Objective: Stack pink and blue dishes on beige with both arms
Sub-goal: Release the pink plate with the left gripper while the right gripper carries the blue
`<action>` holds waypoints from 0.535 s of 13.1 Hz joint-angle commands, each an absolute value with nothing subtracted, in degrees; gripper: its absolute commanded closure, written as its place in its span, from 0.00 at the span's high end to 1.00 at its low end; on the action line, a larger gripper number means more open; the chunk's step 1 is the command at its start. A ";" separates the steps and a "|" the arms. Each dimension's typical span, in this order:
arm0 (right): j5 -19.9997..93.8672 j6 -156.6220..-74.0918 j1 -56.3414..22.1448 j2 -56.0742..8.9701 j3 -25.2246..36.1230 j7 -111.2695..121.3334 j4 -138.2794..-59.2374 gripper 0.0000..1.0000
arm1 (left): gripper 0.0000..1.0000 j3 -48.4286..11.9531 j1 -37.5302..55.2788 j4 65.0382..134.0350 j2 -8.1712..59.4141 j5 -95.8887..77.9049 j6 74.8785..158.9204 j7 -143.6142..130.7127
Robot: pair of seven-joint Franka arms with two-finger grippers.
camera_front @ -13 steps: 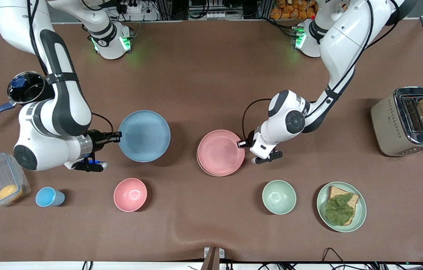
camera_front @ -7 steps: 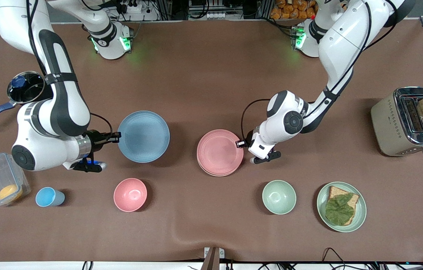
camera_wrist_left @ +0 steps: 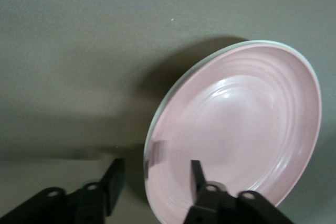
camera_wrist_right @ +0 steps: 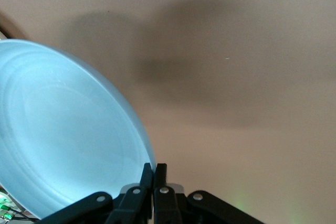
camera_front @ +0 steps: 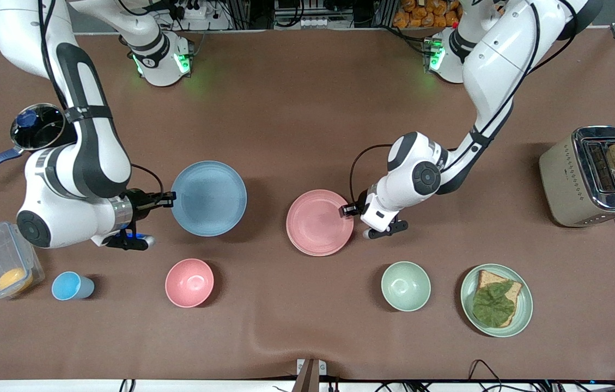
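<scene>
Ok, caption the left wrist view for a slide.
Left gripper, jaws open, straddles the pink plate's rim over the brown table.

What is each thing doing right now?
Blue plate: gripped at its rim.
Right gripper: shut on blue plate.
Pink plate: lying on beige plate.
Beige plate: under pink, only rim showing.
Left gripper: open, around pink plate's rim.
Toaster: bread sticking out.
</scene>
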State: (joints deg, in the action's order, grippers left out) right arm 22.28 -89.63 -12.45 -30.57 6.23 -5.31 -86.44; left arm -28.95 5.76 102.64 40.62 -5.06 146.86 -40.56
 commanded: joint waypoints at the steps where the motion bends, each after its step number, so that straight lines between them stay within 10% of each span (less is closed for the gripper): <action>1: 25.38 -89.73 -13.26 -31.81 6.33 -6.85 -84.99 0.00 | 1.00 -28.56 5.54 101.42 39.12 -3.78 146.95 -42.62; 7: 31.62 -100.96 -21.60 -35.94 6.24 -17.21 -84.99 0.00 | 1.00 -27.86 -1.73 101.52 21.30 5.32 131.62 -42.28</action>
